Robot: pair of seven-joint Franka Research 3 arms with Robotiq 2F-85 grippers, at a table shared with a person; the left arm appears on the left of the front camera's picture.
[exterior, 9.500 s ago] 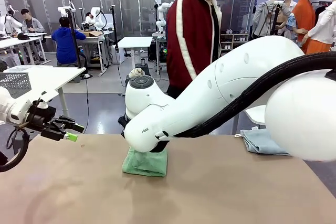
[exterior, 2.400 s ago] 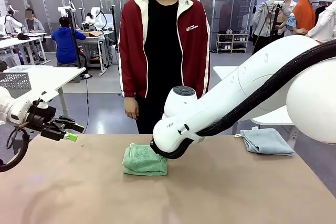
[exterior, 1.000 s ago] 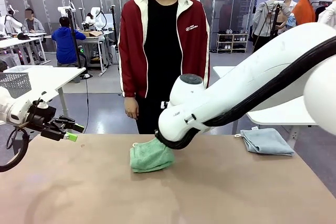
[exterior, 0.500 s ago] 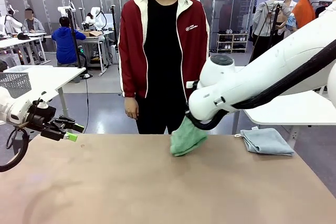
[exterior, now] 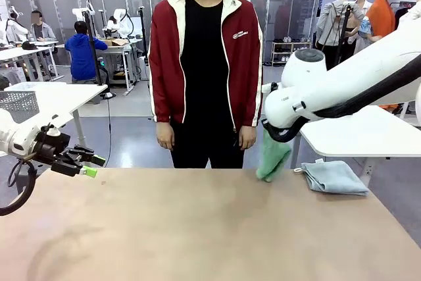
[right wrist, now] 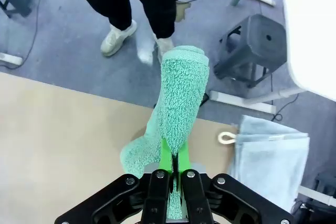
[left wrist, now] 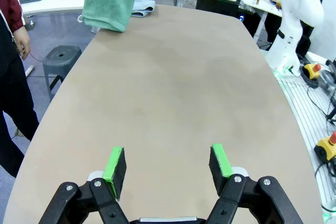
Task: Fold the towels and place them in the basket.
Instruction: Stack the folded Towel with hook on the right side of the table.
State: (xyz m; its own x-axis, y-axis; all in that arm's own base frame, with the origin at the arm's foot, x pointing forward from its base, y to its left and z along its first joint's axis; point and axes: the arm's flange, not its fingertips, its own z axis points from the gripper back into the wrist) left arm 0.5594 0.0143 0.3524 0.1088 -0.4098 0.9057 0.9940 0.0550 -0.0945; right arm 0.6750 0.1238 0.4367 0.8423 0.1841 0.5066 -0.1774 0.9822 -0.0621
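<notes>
A folded green towel (exterior: 272,156) hangs in the air over the table's far right edge, pinched by my right gripper (right wrist: 175,163), which is shut on it; the same green towel (left wrist: 109,4) shows far off in the left wrist view. A light blue-grey towel (exterior: 336,177) lies flat at the far right of the table, just right of the hanging one, and it shows as the blue-grey towel (right wrist: 269,160) below my right gripper. My left gripper (exterior: 84,165) hovers open at the table's left edge, fingers (left wrist: 114,165) spread with nothing between them. The basket is in view.
A person in a red jacket (exterior: 204,64) stands at the far side, hands down. A pale grey mesh basket (exterior: 18,104) sits on a white side table at left. A white table (exterior: 358,133) and a stool (right wrist: 251,43) stand beyond the right edge. The brown tabletop (exterior: 197,228) is bare.
My right arm lifted the green towel off the table's middle and swung it rightward, close to the blue-grey towel. The left arm stayed still.
</notes>
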